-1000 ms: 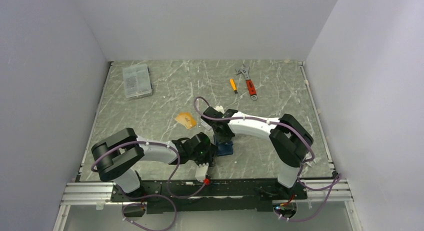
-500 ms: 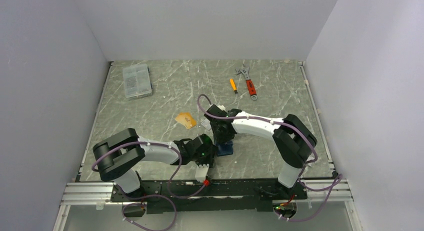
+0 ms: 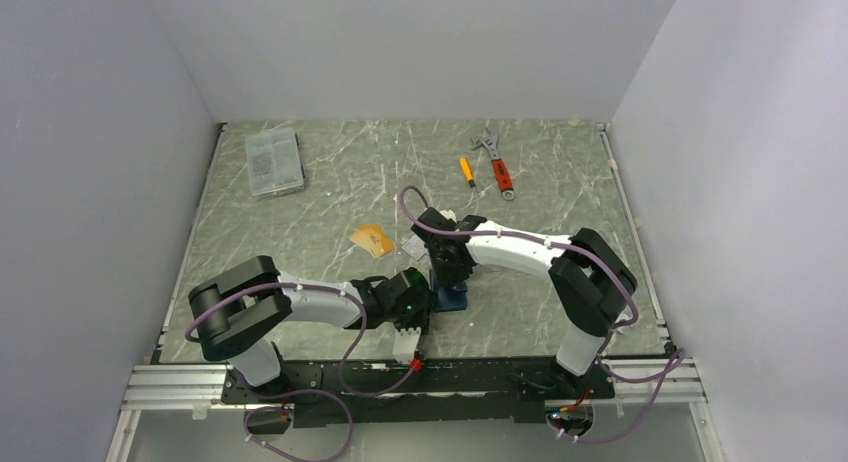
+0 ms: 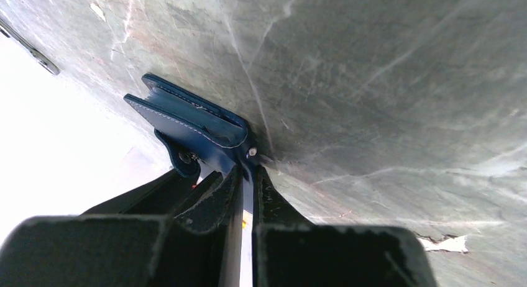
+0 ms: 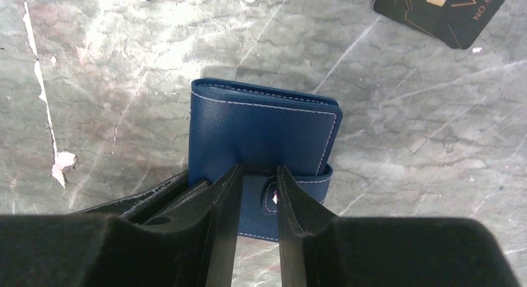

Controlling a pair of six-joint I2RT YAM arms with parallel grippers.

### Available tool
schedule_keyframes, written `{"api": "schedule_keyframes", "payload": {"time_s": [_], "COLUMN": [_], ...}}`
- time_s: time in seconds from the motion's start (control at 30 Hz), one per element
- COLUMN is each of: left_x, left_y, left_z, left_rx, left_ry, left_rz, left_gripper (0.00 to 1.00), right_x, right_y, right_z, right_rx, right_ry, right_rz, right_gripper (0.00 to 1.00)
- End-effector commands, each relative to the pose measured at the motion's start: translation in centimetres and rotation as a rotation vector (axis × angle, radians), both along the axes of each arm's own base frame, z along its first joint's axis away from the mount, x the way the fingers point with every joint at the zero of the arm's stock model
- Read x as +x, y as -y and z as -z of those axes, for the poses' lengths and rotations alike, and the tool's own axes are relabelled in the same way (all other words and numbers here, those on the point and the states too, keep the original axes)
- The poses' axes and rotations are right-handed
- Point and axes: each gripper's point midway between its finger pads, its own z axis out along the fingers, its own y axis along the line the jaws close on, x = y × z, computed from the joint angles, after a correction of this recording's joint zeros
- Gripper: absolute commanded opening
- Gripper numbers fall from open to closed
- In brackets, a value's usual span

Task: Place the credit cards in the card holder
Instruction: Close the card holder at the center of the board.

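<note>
The card holder (image 5: pixel 264 128) is a dark blue folded wallet lying on the table, seen from above as a small blue patch (image 3: pixel 455 300) between the two arms. My left gripper (image 4: pixel 250 170) is shut on a thin edge of the card holder (image 4: pixel 192 122) beside a snap stud. My right gripper (image 5: pixel 256 178) is over the wallet's near edge, jaws open, straddling the snap tab. An orange-gold credit card (image 3: pixel 372 240) and a silvery one (image 3: pixel 414 246) lie just beyond the grippers. A black card (image 5: pixel 441 10) lies at the right wrist view's top right.
A clear grey compartment box (image 3: pixel 273 160) sits at the back left. A red-handled wrench (image 3: pixel 497 164) and a small orange screwdriver (image 3: pixel 466 170) lie at the back right. The table's near rail (image 3: pixel 400 374) runs just in front of the left gripper (image 3: pixel 412 304).
My right gripper has opened from shut and risen a little, shifting slightly to the right. The left gripper has stayed shut on the wallet's edge.
</note>
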Motion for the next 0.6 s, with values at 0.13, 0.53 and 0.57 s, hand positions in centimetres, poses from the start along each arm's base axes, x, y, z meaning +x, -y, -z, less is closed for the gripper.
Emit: {"api": "schedule_keyframes", "payload": {"time_s": [0.13, 0.53, 0.57], "left_x": [-0.9, -1.0, -0.9], "left_y": [-0.9, -1.5, -1.5], "left_z": [2.0, 2.4, 2.3], "left_rx": [0.069, 0.092, 0.091], "left_ry": [-0.058, -0.070, -0.069], "left_rz": [-0.007, -0.030, -0.030], "left_gripper": [0.05, 0.04, 0.04], "right_x": [-0.1, -0.3, -0.4], "right_y": [0.1, 1.5, 1.7], "right_z": [-3.2, -4.5, -4.3], "right_rx": [-0.011, -0.135, -0.142], "right_ry": [0.040, 0.129, 0.127], "right_rz": [0.037, 0.076, 0.079], "right_gripper": [0.34, 0.36, 0.36]}}
